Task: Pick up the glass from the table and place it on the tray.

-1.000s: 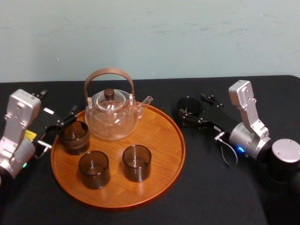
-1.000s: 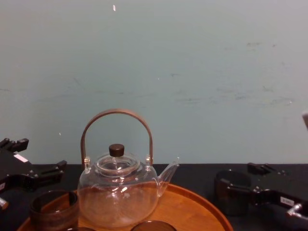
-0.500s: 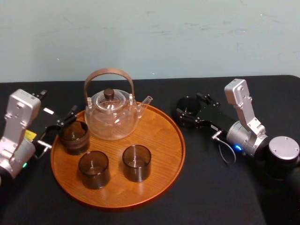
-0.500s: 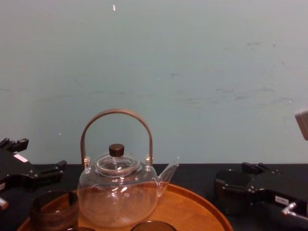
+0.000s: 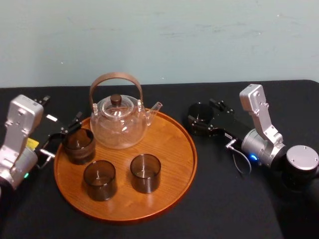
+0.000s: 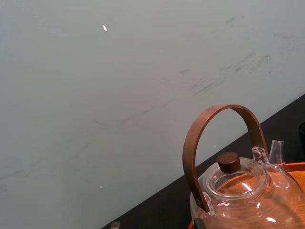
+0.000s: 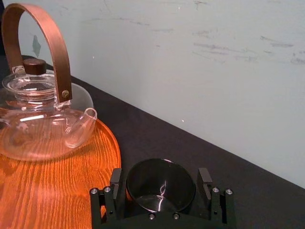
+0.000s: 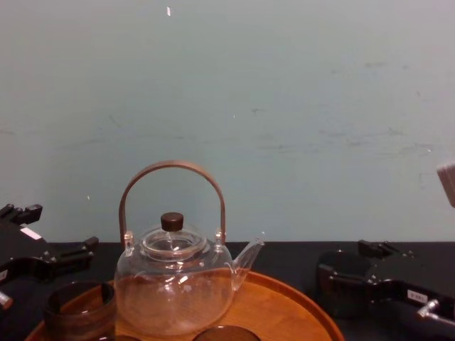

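A dark glass (image 5: 200, 114) stands on the black table (image 5: 224, 199), just right of the round orange-brown tray (image 5: 185, 160). My right gripper (image 5: 205, 115) is open around this glass. Its two black fingers (image 7: 116, 180) flank the glass (image 7: 160, 185) with a small gap on each side. From the chest the glass (image 8: 340, 280) and right gripper (image 8: 357, 264) sit low at the right. My left gripper (image 5: 61, 110) hangs open and empty over the table by the tray's back left edge, near a glass (image 5: 79, 145) on the tray.
The tray carries a clear glass teapot (image 5: 118, 125) with a brown arched handle, plus two more dark glasses (image 5: 99, 179) (image 5: 145, 172) near its front. The teapot's spout (image 7: 81, 126) points toward the right gripper. A pale wall backs the table.
The right gripper has slid a little farther along the glass on the table and its wrist has shifted slightly. The left arm and the things on the tray have stayed put.
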Controlling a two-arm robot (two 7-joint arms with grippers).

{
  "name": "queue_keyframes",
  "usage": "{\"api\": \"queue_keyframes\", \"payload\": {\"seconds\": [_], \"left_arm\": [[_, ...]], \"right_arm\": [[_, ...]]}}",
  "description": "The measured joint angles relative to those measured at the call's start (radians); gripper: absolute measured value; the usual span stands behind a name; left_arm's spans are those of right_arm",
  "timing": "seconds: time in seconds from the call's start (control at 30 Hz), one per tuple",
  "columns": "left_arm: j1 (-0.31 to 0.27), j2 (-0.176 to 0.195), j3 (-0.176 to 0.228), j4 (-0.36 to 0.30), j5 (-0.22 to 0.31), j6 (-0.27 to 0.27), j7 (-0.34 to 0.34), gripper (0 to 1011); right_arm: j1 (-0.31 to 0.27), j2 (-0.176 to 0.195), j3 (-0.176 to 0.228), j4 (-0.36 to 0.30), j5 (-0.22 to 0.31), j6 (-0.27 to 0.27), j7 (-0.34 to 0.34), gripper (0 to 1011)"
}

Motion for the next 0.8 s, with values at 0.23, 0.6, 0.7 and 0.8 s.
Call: {"api": "queue_keyframes", "payload": {"seconds": [0.23,0.6,0.7,0.8], "left_arm": [[0.0,0.0,0.0,0.0,0.0,0.0,0.0,1001],[0.0,0.0,0.0,0.0,0.0,0.0,0.0,1001],[0.0,0.0,0.0,0.0,0.0,0.0,0.0,1001],[0.0,0.0,0.0,0.0,0.0,0.0,0.0,1001]], "right_arm": [[0.006,-0.007,0.006,0.023,0.012,0.002,0.007,1002],[0.006,-0.007,0.006,0.023,0.012,0.003,0.006,1002],[0.006,-0.007,0.006,0.023,0.012,0.003,0.007,1002],[0.006,-0.006,0.006,0.022,0.012,0.003,0.007,1002]]}}
